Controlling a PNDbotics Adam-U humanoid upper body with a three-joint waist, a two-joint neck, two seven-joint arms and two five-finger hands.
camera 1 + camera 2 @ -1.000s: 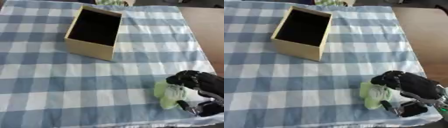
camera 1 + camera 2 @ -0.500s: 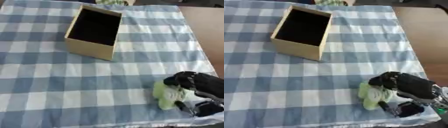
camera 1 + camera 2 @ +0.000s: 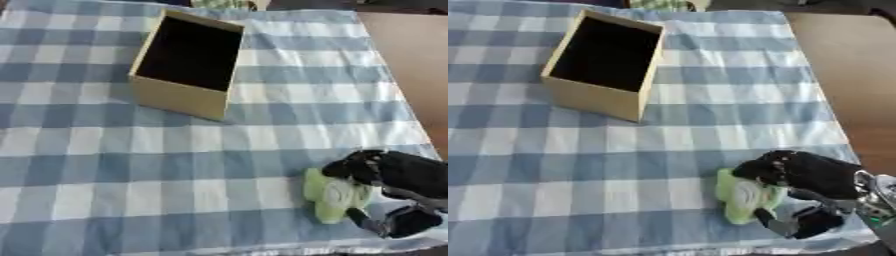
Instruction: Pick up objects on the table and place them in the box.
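Note:
A light green soft object (image 3: 331, 195) lies on the checked cloth near its front right corner. My right hand (image 3: 811, 175), black, comes in from the right and covers it, fingers curled over its top and the thumb (image 3: 776, 223) hooked under its near side. An open tan cardboard box (image 3: 188, 62) with a dark inside stands at the back left, well away from the hand. My left hand shows in neither view.
The blue and white checked cloth (image 3: 131, 165) covers part of the table, and its right edge (image 3: 411, 120) runs close beside my hand, with brown table top beyond. Something green and white (image 3: 219, 4) sits at the far edge behind the box.
My right hand has come down a little more over the green object and shifted slightly toward the table's front. The box has stayed put.

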